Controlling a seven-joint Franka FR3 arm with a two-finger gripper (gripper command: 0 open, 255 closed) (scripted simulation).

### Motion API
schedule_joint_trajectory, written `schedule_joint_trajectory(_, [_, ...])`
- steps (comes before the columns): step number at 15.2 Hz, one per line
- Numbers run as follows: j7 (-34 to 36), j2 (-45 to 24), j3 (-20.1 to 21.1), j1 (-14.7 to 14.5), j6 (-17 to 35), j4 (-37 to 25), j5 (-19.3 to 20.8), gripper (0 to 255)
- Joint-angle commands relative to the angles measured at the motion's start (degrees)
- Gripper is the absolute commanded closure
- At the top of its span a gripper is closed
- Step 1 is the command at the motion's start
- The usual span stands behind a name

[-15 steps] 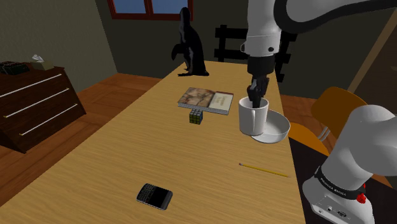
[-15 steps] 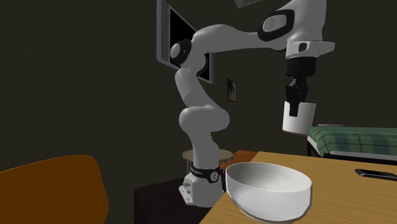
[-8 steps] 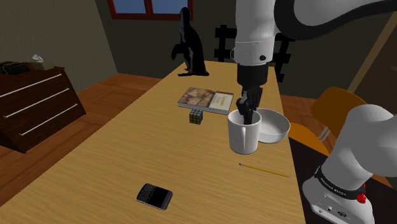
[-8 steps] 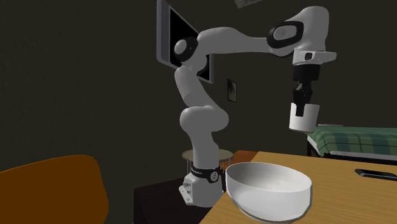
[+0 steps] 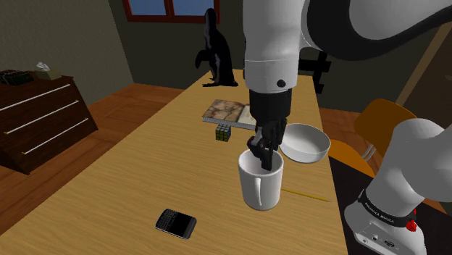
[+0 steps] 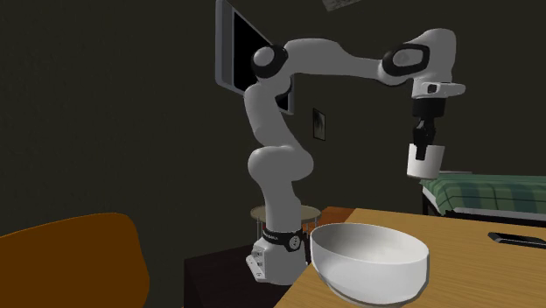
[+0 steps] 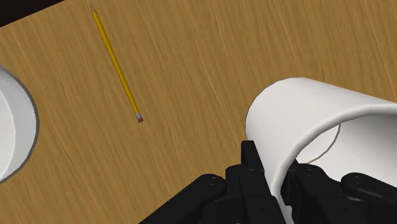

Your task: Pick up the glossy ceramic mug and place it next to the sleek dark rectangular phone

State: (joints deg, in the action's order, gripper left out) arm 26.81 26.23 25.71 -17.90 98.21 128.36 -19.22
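Observation:
A plain white mug (image 5: 261,187) hangs in the air above the wooden table (image 5: 145,174), held upright. My black gripper (image 5: 264,153) is shut on the mug's rim, one finger inside and one outside. The wrist view shows the fingers (image 7: 257,175) clasping the wall of the mug (image 7: 318,118) over bare wood. The dark rectangular phone (image 5: 176,222) lies near the table's front edge, to the shoulder view's left of the mug and below it. In the second exterior view the mug (image 6: 425,161) hangs under the gripper (image 6: 426,142), high above the phone (image 6: 516,238).
A white bowl (image 5: 304,143) sits just behind the mug, and a yellow pencil (image 5: 308,195) lies beside it. A book (image 5: 234,113), a small cube (image 5: 223,132) and a black figurine (image 5: 215,51) stand farther back. An orange chair (image 5: 384,123) is by the table's right side.
The arm has carried the mug from above the bowl toward the table's front, down and to the shoulder view's left, closer to the phone. The grip has stayed shut.

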Motion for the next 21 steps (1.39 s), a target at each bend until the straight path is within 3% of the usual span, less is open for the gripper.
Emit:
schedule_joint_trajectory(1, [3.1, -2.3, 2.4, -0.5, 0.6, -2.4, -0.4, 255])
schedule_joint_trajectory(8, [14.6, -13.1, 11.3, -1.7, 3.5, -12.2, 1.8, 255])
schedule_joint_trajectory(15, [27.8, -27.4, 18.8, -4.5, 5.0, -24.4, 10.2, 255])
schedule_joint_trajectory(21, [27.5, -28.1, 18.8, -4.7, 9.5, -20.4, 10.5, 255])
